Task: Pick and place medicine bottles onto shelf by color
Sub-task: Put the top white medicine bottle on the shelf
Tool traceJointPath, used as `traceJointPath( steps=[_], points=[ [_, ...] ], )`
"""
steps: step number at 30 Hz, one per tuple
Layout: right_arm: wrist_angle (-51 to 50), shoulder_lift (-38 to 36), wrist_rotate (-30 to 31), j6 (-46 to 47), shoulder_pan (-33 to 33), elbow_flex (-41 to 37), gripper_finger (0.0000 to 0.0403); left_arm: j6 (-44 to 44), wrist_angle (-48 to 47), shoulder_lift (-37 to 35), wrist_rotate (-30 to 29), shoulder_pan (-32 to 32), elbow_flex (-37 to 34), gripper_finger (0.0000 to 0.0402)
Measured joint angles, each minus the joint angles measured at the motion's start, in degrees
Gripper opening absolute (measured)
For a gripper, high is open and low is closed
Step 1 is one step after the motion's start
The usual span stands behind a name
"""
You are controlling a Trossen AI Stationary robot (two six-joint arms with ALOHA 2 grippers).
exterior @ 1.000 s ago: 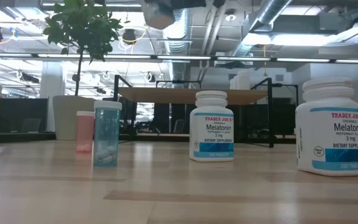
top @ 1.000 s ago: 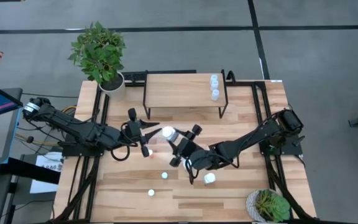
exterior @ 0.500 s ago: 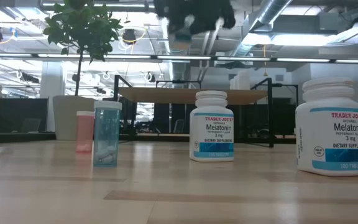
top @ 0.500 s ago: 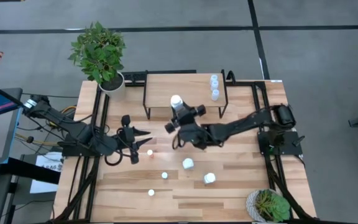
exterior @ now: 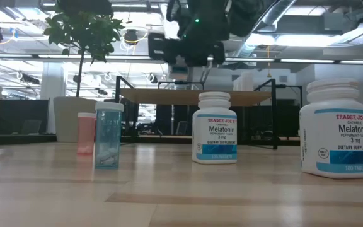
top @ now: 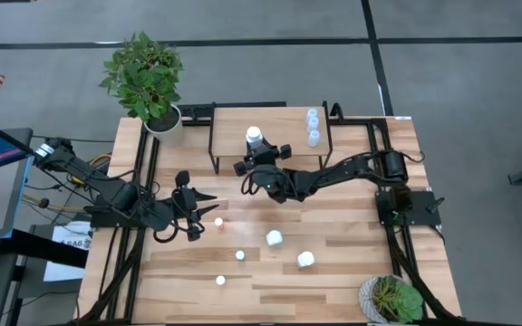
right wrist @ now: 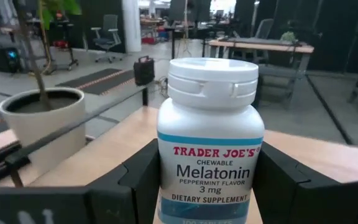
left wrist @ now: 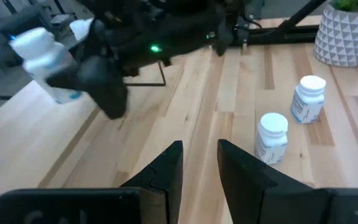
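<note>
White melatonin bottle point(right wrist: 209, 140) sits pinched in the right gripper point(top: 257, 156) above the shelf point(top: 234, 136), upper centre; placing is underway, probably needing descent beside nothing blue. Left gripper point(left wrist: 194, 171) waits slightly open, lower left.

You could read "TRADER JOE'S Chewable Melatonin, Peppermint Flavor, 3 mg, Dietary Supplement" on the held white bottle point(right wrist: 211, 146). Two standing white bottles point(exterior: 214, 128) point(exterior: 339, 128) carried the same label; the nearer added "100 TABLETS".
</note>
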Motion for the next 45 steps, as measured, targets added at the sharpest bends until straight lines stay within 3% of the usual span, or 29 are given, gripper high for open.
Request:
traceJointPath(
  steps=[21,27,45],
  points=[
    [-2.57,1.14,-6.56,1.73,-4.27,0.09,0.022,-0.74,-0.06,0.02,0.02,0.03,-0.02,0.0089],
    [-5.46,1.14,-8.39,4.07,-5.35,0.06,0.0238,-0.74,-0.07,0.04,0.02,0.03,-0.02,0.0089],
    [-7.43,0.7,-8.62,3.3,-5.48,0.09,0.0251,-1.46,-0.86,0.04,0.04,0.03,-0.03,0.0089]
  ],
)
